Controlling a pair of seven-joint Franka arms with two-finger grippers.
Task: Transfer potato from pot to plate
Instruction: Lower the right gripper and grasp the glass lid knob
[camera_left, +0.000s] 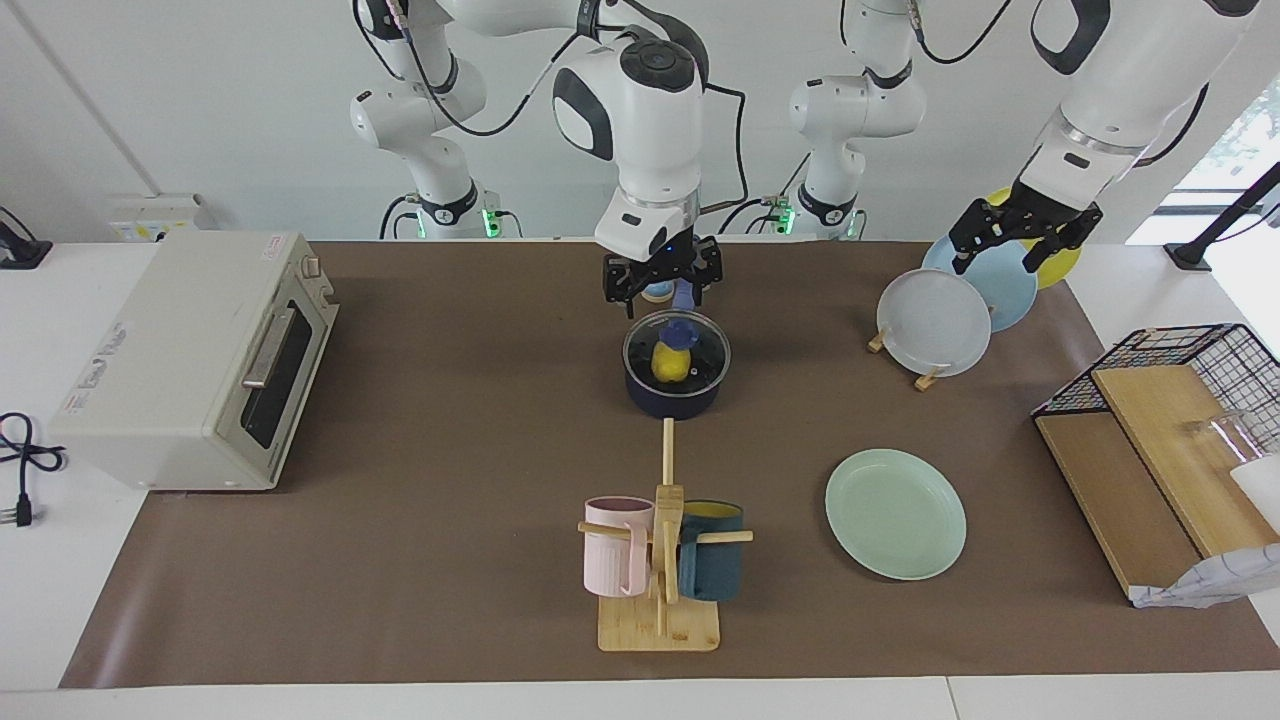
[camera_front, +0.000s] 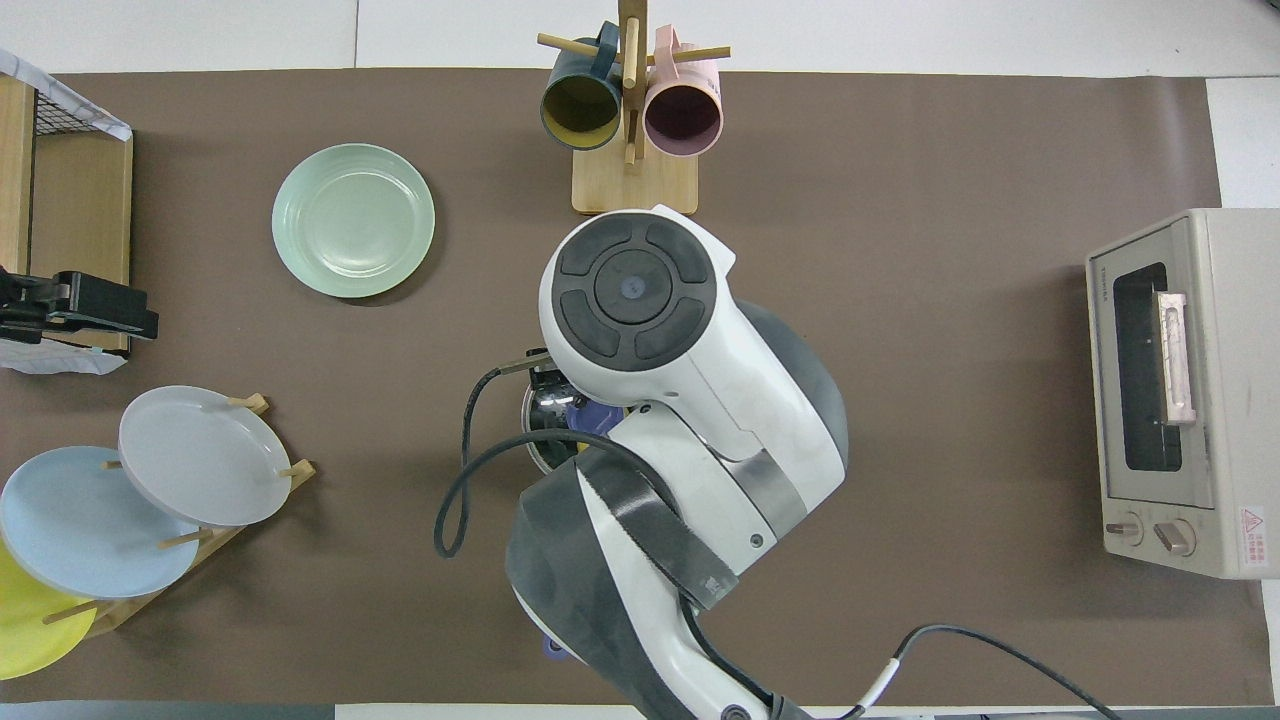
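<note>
The navy pot (camera_left: 673, 398) stands mid-table, its long handle pointing toward the robots. A glass lid with a blue knob (camera_left: 681, 330) covers it. The yellow potato (camera_left: 668, 366) shows through the lid, inside the pot. My right gripper (camera_left: 662, 286) hangs open and empty well above the pot's side away from the handle, apart from the lid. In the overhead view the right arm hides the pot except a sliver of lid (camera_front: 543, 418). The mint-green plate (camera_left: 895, 512) lies bare, farther from the robots, toward the left arm's end. My left gripper (camera_left: 1020, 245) waits open over the plate rack.
A toaster oven (camera_left: 190, 360) stands at the right arm's end. A wooden mug rack (camera_left: 660, 560) with a pink and a teal mug is farther from the robots than the pot. A rack of grey-white, light blue and yellow plates (camera_left: 935, 322) and a wire basket (camera_left: 1190, 360) occupy the left arm's end.
</note>
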